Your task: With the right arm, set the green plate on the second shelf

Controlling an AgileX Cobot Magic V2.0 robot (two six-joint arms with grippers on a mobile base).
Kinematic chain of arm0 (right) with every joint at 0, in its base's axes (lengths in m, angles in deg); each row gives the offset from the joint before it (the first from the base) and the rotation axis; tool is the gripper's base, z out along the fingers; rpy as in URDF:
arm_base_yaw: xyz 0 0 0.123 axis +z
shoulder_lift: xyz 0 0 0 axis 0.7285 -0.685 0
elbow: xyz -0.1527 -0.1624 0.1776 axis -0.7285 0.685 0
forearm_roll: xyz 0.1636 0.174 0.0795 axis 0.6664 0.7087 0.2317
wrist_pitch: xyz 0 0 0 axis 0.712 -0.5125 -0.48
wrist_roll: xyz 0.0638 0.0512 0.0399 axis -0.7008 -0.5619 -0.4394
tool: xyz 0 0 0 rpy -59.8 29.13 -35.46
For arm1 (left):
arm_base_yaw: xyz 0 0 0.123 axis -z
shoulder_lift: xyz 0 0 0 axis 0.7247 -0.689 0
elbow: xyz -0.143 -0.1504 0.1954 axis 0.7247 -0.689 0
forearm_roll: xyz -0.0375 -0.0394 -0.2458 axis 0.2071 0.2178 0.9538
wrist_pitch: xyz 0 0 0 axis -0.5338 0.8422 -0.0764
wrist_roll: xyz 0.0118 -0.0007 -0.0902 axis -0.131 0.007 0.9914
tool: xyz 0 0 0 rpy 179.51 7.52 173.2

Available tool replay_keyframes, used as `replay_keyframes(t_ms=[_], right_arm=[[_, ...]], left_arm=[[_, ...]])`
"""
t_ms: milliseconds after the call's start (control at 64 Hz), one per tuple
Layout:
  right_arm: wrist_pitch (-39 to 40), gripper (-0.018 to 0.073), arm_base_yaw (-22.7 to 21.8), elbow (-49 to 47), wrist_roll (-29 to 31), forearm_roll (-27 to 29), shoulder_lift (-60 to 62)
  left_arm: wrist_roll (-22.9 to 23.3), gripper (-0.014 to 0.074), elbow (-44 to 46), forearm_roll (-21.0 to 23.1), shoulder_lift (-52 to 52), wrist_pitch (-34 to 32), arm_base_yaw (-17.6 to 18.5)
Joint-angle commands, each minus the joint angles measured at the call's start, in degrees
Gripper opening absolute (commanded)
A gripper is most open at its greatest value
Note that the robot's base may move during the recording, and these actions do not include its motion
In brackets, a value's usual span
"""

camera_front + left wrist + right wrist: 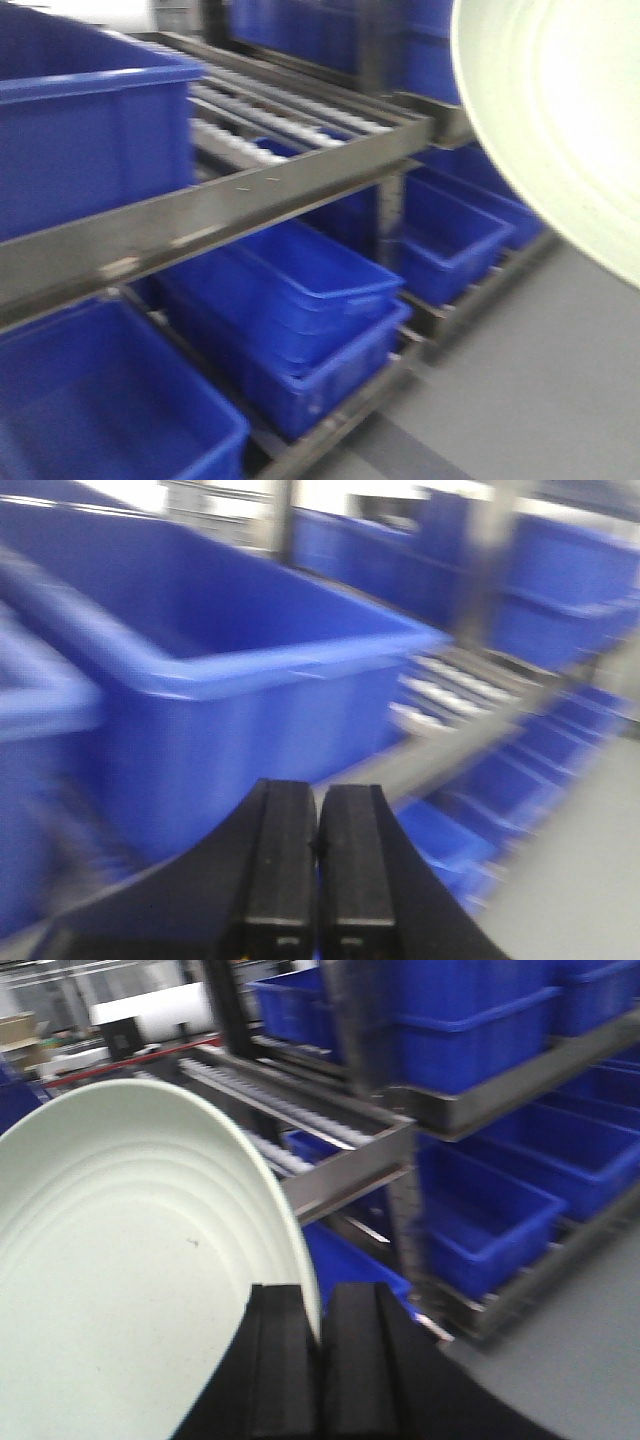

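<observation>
The right gripper (320, 1310) is clamped on the rim of the green plate (130, 1260), holding it tilted in the air at the right, near the metal rack (250, 190) and its roller shelf (300, 105). The left gripper (317, 825) has its fingers pressed together on nothing, facing a blue bin (250, 680).
</observation>
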Motion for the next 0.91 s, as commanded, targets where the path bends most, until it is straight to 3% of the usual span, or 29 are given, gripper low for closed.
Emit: replay_keyframes(t_ms=[0,891], right_arm=[[4.9,0.0049,-0.1,-1.8,-0.3,-1.6,-0.7],[4.9,0.0049,-0.1,-1.8,-0.3,-1.6,-0.7]], left_arm=[[0.2,0.013,-2.3,0.5,0.9,-5.1,0.2],[0.2,0.013,-2.3,0.5,0.9,-5.1,0.2]])
